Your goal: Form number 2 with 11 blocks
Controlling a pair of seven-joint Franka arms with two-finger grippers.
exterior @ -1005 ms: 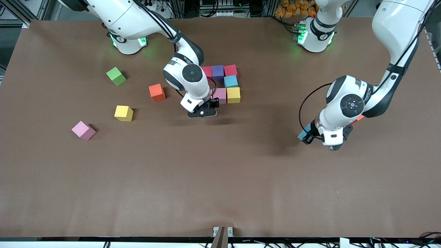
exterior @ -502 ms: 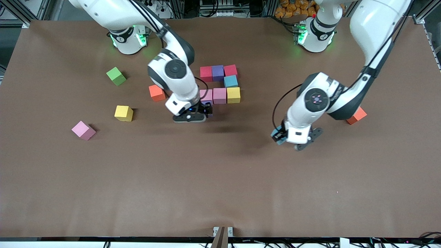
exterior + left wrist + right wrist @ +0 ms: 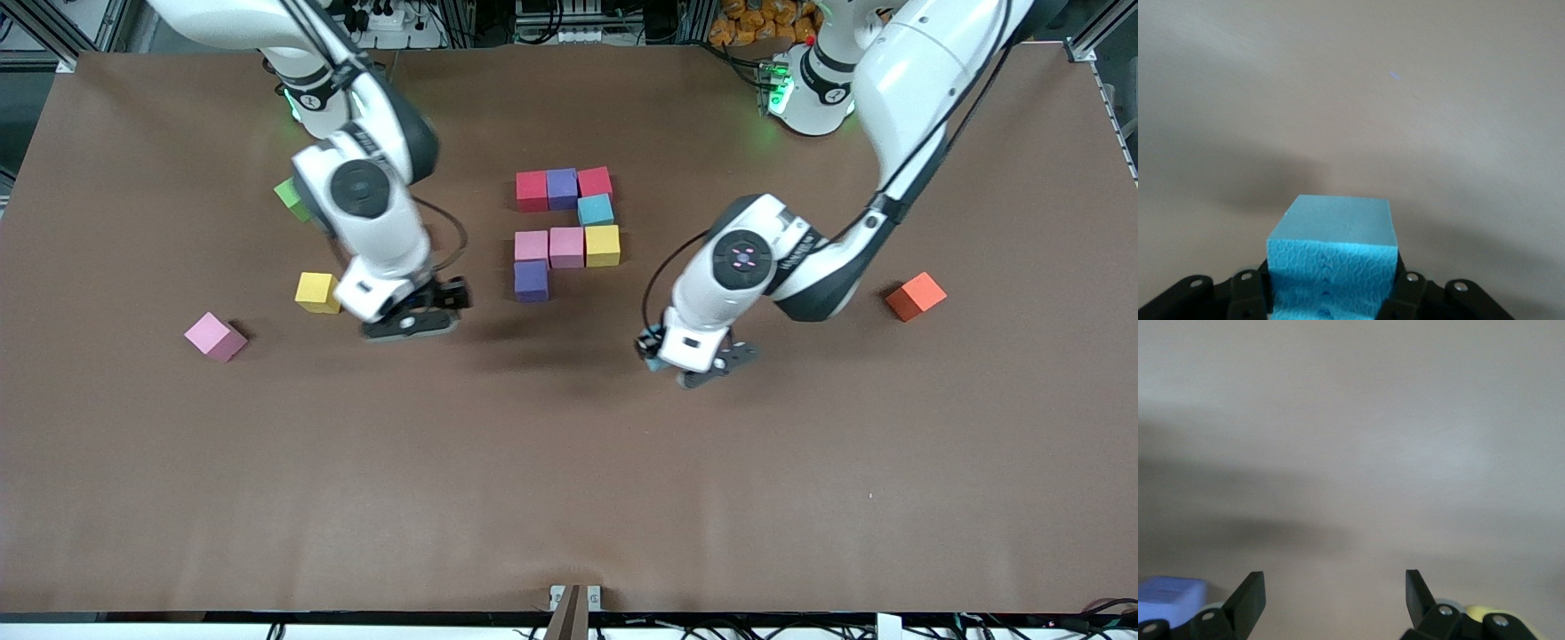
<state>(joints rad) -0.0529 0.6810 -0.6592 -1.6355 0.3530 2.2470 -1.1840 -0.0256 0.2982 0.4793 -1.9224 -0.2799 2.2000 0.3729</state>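
The right gripper [image 3: 411, 320] is hanging over bare table with its two fingers spread wide and nothing between them. The left gripper [image 3: 698, 364] is up over bare table too, squeezing a light blue block [image 3: 1331, 257] between its fingers.

Brown table [image 3: 569, 498] carries 13 scattered and grouped cubes [image 3: 566, 228].

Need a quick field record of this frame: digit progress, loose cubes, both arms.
digit so far: eight cubes placed; purple cube is nearest the front camera, touching the pink cube
left gripper: jaws shut on light blue cube, over bare table
right gripper: jaws open, empty, over bare table beside loose yellow cube
loose cubes: pink, two orange, green partly hidden by the right arm
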